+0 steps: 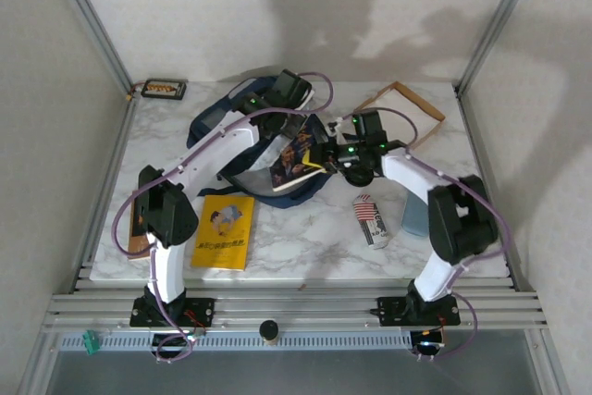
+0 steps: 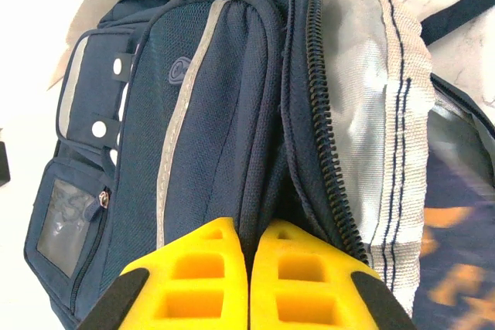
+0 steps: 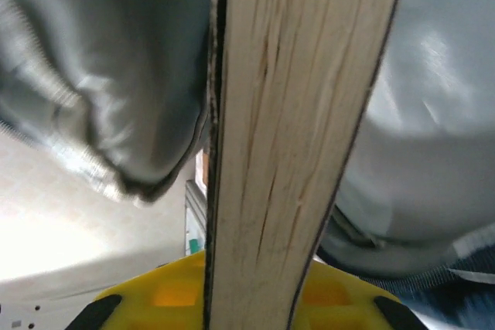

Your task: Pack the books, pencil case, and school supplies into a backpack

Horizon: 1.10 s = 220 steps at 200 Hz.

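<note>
R tool [image 3: 251,303] clamps blue book [image 1: 294,159], half in backpack [image 2: 209,152]; L tool [image 2: 249,284] pinched shut on its rim.

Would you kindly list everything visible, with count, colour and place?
navy fabric backpack: one, navy, far centre.
dark blue paperback book: one, dark blue, backpack's mouth.
yellow paperback book: one, yellow, near left.
striped cylindrical pouch: one, white-red, near right.
shallow cardboard tray: one, brown, far right.
small black device: one, black, far left.
marble table: one, white, underneath.
left claw: one, yellow, shut on backpack.
right claw: one, yellow, shut on dark blue book.
</note>
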Tool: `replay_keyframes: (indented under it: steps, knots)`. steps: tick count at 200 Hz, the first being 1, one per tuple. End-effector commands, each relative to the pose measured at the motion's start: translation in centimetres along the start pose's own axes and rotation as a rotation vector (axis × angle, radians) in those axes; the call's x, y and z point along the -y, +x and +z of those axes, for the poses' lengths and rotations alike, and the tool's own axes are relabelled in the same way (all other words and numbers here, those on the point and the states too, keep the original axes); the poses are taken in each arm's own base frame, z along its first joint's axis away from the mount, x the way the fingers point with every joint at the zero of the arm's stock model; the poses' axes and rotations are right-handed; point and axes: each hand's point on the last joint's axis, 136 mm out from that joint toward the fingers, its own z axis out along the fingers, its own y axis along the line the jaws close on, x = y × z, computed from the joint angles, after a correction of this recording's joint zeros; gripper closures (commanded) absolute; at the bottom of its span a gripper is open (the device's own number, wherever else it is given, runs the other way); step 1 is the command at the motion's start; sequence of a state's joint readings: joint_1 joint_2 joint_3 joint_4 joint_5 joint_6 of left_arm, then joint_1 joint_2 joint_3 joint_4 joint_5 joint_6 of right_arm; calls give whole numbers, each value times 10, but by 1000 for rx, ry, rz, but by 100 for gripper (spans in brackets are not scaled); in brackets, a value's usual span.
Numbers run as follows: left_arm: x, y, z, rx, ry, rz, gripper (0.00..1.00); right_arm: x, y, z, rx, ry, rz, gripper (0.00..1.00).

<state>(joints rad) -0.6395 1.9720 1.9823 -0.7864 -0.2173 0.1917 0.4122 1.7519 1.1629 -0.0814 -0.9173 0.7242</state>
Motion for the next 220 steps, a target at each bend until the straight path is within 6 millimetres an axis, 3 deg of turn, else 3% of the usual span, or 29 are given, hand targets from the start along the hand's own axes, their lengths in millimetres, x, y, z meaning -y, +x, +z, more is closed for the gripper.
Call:
replay_keyframes:
  steps: [1,24,32,45,59,82,114,127,144,162,188,220]
  knots:
    - [-20,-42,-57,167,-15,-46,100,-46,-36,23,6,-123,-158,93]
    - [-32,-45,-60,172,-64,-67,100,-16,-59,52,-33,-113,-115,83]
    - [-34,-46,-61,172,-68,-75,100,-4,-74,55,-9,-85,-113,77]
    - [-33,-46,-60,179,-62,-80,100,14,-97,58,37,19,-146,59]
    - [-35,-45,-58,178,-72,-78,100,31,-105,56,54,99,-143,51]
    - [-41,-45,-56,174,-88,-87,100,54,-97,35,111,208,-118,41]
    - [-44,-46,-50,181,-90,-112,100,66,-65,5,144,397,-145,33]
    - [-43,-47,-46,184,-86,-127,100,65,-49,1,151,425,-152,31]
    - [-40,-48,-44,187,-75,-135,100,67,-27,18,111,394,-128,35]
    - [-40,-51,-44,195,-72,-143,100,83,-14,31,89,429,-114,41]
    - [-37,-50,-42,190,-55,-154,100,92,-25,38,121,449,-109,41]
    - [-34,-50,-42,193,-40,-157,100,59,-64,44,235,367,-177,50]
